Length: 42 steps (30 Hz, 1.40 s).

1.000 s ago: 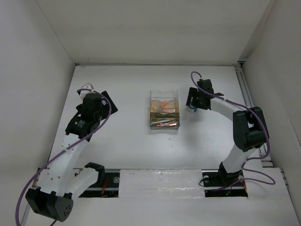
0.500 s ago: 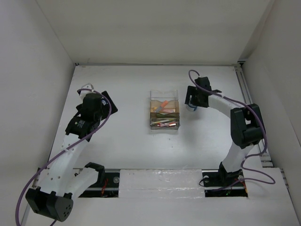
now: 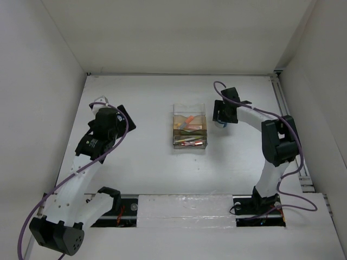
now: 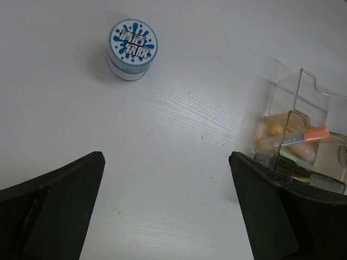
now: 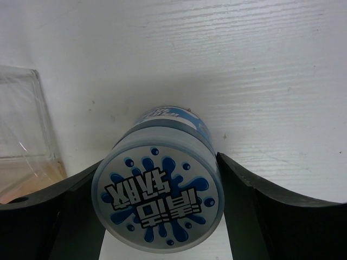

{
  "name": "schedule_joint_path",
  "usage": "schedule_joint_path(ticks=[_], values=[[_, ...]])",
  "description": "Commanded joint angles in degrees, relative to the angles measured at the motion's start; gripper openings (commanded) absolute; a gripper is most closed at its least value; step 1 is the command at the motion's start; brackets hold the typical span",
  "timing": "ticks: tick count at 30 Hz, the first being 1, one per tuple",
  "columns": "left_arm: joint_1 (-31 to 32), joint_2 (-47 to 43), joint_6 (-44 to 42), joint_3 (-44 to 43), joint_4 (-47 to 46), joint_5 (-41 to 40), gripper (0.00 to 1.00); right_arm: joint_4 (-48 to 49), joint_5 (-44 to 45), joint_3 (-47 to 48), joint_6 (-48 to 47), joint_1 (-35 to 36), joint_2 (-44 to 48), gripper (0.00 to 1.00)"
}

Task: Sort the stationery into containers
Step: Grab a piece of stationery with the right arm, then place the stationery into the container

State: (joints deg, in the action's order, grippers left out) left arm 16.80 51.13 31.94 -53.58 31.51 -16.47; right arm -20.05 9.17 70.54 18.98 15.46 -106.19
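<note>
The right gripper (image 5: pixel 157 187) closes on a lidded jar, fingers at both its sides. The organizer (image 5: pixel 24 124) lies just beside it, to the gripper's left (nearer this arm). The left gripper (image 4: pixel 165 162) hangs spread and empty, with a second lidded jar ahead of it.

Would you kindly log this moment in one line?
right hand: closing on jar beside organizer | left hand: open, empty | second jar: loose on table

White wood-grain table (image 3: pixel 152 162), plain white walls (image 3: pixel 32 81) around, pale rail (image 3: pixel 184 208) along its near edge.
</note>
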Motion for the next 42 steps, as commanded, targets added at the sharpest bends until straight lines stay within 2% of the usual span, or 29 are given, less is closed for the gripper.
schedule_joint_path(ticks=[1, 5, 10, 11, 13, 14, 15, 19, 25, 31, 35, 42], values=[[0.69, -1.12, -0.65, 0.41, -1.36, 0.21, 1.00, -1.38, 2.69, 3.72, -1.05, 0.53, -0.42, 0.77], [0.69, -1.12, -0.65, 0.41, -1.36, 0.21, 1.00, -2.01, 2.70, 4.87, -1.67, 0.53, -1.73, 0.72], [0.69, -1.12, -0.65, 0.41, -1.36, 0.21, 1.00, -2.62, 2.70, 6.10, -2.72, 0.53, -2.96, 0.59], [0.69, -1.12, -0.65, 0.41, -1.36, 0.21, 1.00, -2.62, 2.17, 6.10, -2.72, 0.53, -2.97, 0.50], [0.69, -1.65, -0.65, 0.41, -1.36, 0.21, 1.00, -3.15, 1.64, 6.62, -2.72, 0.53, -2.97, 0.38], [0.69, -1.65, -0.65, 0.41, -1.36, 0.21, 1.00, -3.15, 1.64, 6.62, -2.72, 0.53, -2.97, 0.23], [0.69, -1.65, -0.65, 0.41, -1.36, 0.21, 1.00, -3.15, 1.64, 6.62, -2.72, 0.53, -2.97, 0.16], [0.69, -1.65, -0.65, 0.41, -1.36, 0.21, 1.00, -3.15, 2.16, 6.62, -2.72, 0.53, -1.04, 0.00], [0.69, -1.65, -0.65, 0.41, -1.36, 0.21, 1.00, -4.81, 3.40, 6.71, -2.20, 0.53, 4.23, 0.00], [0.69, -1.65, -0.65, 0.41, -1.36, -1.01, 1.00, -7.54, 4.81, 11.10, -1.67, 1.67, 7.13, 0.00], [0.69, -1.65, -0.13, 0.41, -0.84, -2.25, 1.00, -5.70, 3.05, 13.47, -0.97, 3.69, 8.36, 0.00], [0.69, -1.65, 0.40, 0.41, -0.83, -2.78, 1.00, -4.04, 1.12, 20.69, -0.97, 10.28, 4.77, 0.00]])
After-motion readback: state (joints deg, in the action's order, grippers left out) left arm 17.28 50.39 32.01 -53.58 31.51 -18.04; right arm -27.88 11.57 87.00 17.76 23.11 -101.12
